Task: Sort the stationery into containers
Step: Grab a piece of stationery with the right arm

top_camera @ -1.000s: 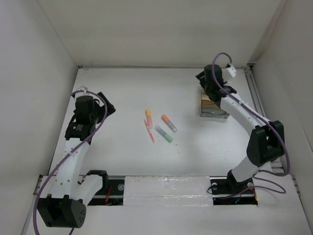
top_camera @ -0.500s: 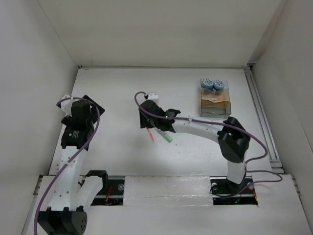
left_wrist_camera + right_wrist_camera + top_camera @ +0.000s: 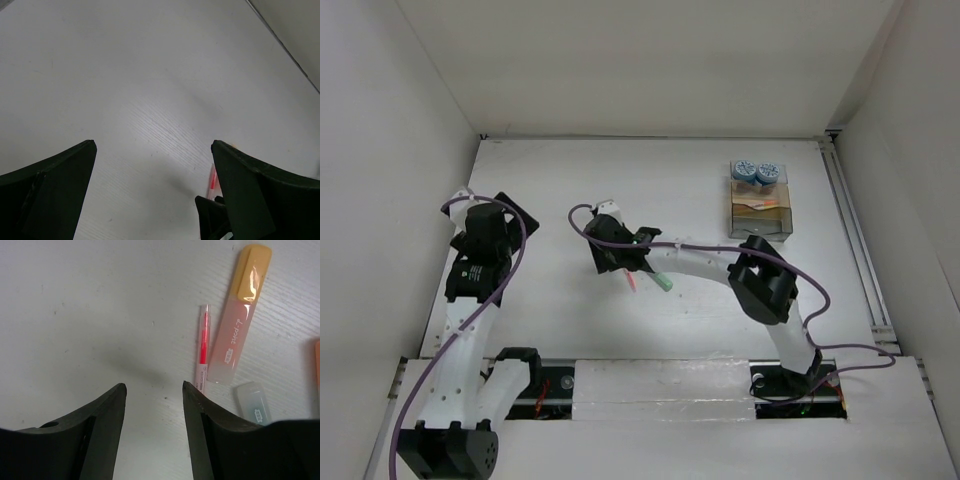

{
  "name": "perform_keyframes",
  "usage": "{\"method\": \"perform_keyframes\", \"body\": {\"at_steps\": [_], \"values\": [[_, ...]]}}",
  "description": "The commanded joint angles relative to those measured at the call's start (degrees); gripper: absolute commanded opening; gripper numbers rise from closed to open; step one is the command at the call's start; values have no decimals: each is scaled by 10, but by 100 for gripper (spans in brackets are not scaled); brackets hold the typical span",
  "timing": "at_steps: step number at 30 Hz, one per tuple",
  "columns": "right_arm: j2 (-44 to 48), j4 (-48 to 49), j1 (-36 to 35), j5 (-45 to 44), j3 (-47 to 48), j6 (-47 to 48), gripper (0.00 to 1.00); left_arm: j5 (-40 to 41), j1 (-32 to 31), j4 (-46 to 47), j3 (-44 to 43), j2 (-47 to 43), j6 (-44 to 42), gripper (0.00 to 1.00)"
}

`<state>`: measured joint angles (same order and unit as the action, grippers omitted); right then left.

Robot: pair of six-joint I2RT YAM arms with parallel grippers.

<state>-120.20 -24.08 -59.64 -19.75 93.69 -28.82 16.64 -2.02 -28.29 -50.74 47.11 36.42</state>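
Right arm has swung a bit further left since half a second back, so the right pincer now sits just left of the pen cluster instead of over it. Left arm has moved only a little.

Right pincer: jaws apart, nothing gripped, only bare table showing in the gap in my wrist view. Purple cable loops off the wrist, clear of the pens.

Around it, per the right wrist view:
- pink pen lies just right of the right finger, ahead of its tip, not touching it as far as I can see
- yellow-capped highlighter is next over to the right, lying alongside the pink pen, touching or nearly so
- green marker is further right still; the wrist view shows only its pale end
- orange sliver at the right frame edge, can't tell what it is

Nothing stands between the jaws and the pink pen.

Left pincer: jaws wide apart, empty, hovering over bare table, well left of the pens.

Organizer box is well off to the right of the right pincer and further back, with two blue-and-white tubs in its rear section.
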Motion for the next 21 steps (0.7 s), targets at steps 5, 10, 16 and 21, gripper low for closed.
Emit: {"method": "perform_keyframes", "body": {"at_steps": [5, 10, 16, 21], "values": [[-42, -4, 19, 23, 69, 37, 55, -43, 3, 33, -6, 0, -22, 99], [-60, -17, 46, 30, 86, 42, 55, -49, 3, 33, -6, 0, -28, 99], [-72, -17, 67, 35, 100, 47, 55, -59, 3, 39, -6, 0, -33, 99], [-72, -22, 73, 46, 106, 47, 55, -59, 3, 39, -6, 0, -33, 99]]}}
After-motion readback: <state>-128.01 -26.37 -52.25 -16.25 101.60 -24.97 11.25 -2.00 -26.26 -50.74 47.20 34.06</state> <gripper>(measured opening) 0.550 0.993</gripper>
